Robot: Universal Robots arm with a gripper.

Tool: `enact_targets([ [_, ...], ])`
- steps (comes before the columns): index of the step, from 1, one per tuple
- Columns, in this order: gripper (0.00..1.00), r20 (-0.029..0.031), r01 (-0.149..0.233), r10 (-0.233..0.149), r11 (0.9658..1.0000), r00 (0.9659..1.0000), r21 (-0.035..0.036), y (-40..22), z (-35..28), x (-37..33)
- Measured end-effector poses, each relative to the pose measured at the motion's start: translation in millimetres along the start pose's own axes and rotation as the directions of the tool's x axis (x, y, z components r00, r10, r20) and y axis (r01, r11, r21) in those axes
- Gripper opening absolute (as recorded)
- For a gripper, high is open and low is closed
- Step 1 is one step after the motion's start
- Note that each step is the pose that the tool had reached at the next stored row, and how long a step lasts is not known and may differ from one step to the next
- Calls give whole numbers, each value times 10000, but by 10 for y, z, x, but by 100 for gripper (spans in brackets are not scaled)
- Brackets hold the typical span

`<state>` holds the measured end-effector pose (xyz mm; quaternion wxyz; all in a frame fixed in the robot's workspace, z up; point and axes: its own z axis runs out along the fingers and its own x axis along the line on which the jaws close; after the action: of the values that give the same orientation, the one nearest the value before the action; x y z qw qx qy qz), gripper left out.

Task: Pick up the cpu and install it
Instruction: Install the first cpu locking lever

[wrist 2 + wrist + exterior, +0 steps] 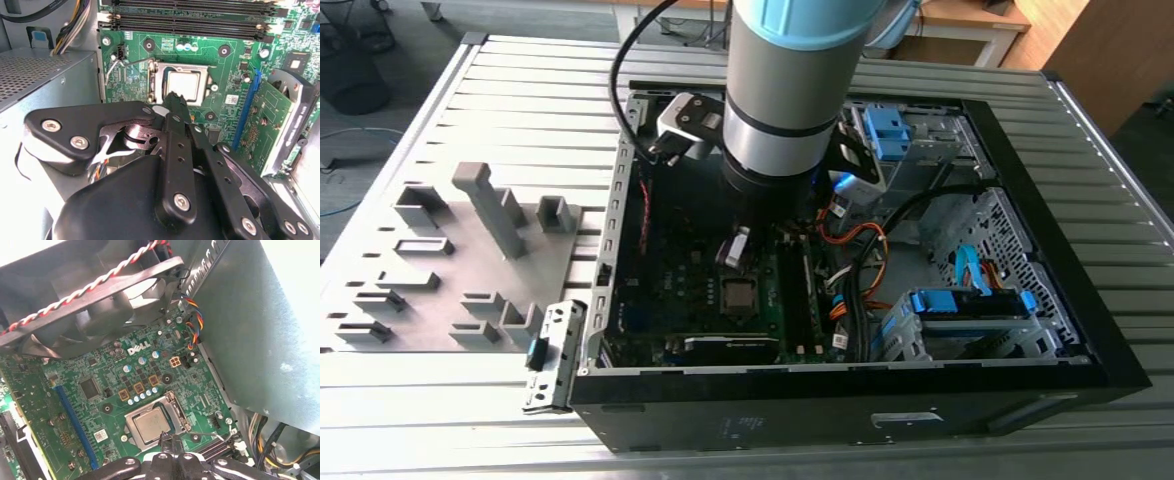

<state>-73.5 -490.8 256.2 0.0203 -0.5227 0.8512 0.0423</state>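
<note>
The cpu [151,424] lies flat in the motherboard [115,385] socket [172,407], metal top facing up, edges square to the socket frame; being square, it has no long axis. The tool [176,100] hangs just above it, fingertips together, gripping nothing.

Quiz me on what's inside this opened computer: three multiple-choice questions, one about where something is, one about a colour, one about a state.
1. Where is the cpu?
A. In the motherboard socket
B. On the grey fixture plate
C. On the power supply

2. What colour is the motherboard?
A. Red
B. Green
C. White

3. What is the gripper holding?
A. The cpu
B. A cable
C. Nothing

Answers:
1 A, both wrist views show the chip lying in the socket.
2 B, the board is green.
3 C, the fingertips hang just above the chip, holding nothing.
</note>
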Motion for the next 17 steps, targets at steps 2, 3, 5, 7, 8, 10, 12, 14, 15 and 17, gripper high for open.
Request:
enact_targets([
  [2,11,0,0,0,10000,10000,0,2,-37,-3],
  [3,11,0,0,0,10000,10000,0,3,-51,-4],
  [5,11,2,0,0,10000,10000,0,3,-59,-5],
  [7,11,4,1,-1,10000,10000,0,3,-59,-5],
  [8,11,5,6,-6,10000,10000,-2,-1,-60,-6],
  [10,11,2,122,-122,9999,9999,-13,-7,-61,-9],
  [12,11,-5,355,-355,9994,9994,-35,-8,-61,-10],
  [14,11,-5,593,-593,9982,9982,-59,-8,-61,-10],
  [15,11,10,683,-683,9976,9977,-74,-8,-61,-10],
  [17,11,154,806,-804,9967,9966,-135,-9,-60,-10],
])
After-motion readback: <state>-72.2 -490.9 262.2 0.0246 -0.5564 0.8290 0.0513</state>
